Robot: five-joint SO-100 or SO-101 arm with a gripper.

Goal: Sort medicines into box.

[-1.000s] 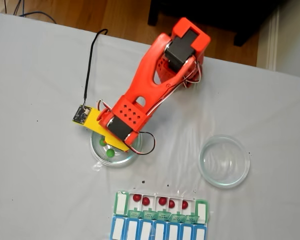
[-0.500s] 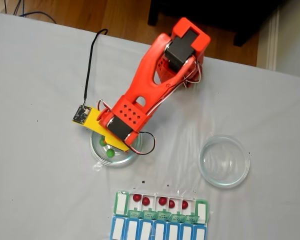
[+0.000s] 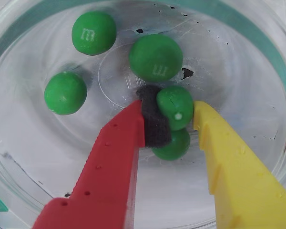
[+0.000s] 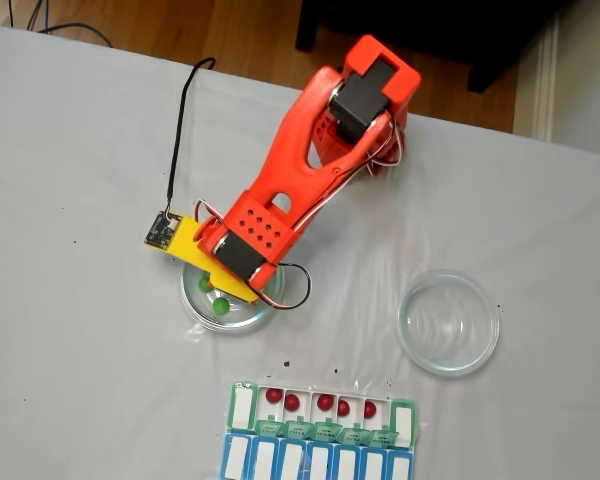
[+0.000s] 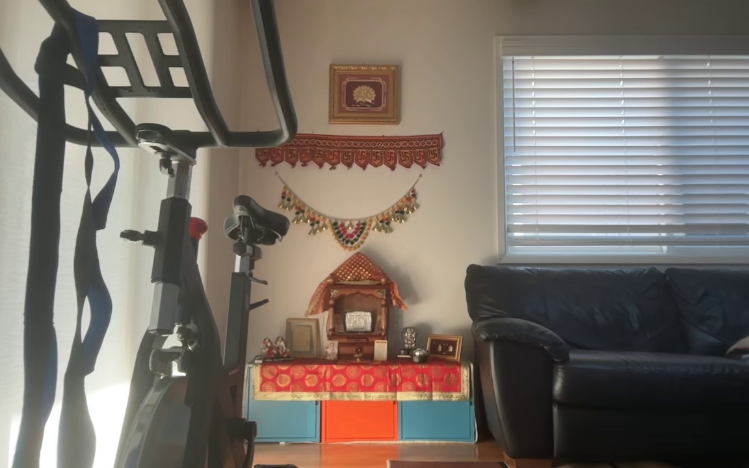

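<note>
We see a bright orange-red printed arm (image 4: 300,170); black servo blocks sit at its base end and near the wrist; the wrist housing has a grid of small holes; thin red, white and black wires loop beside the joints; a yellow plate carries a small dark circuit board (image 4: 161,228) with a black cable (image 4: 180,120) running off it; in the wrist view the fingers (image 3: 109,167) differ, one red with a dark foam pad, one yellow, both with stepped edges and dimples.
</note>
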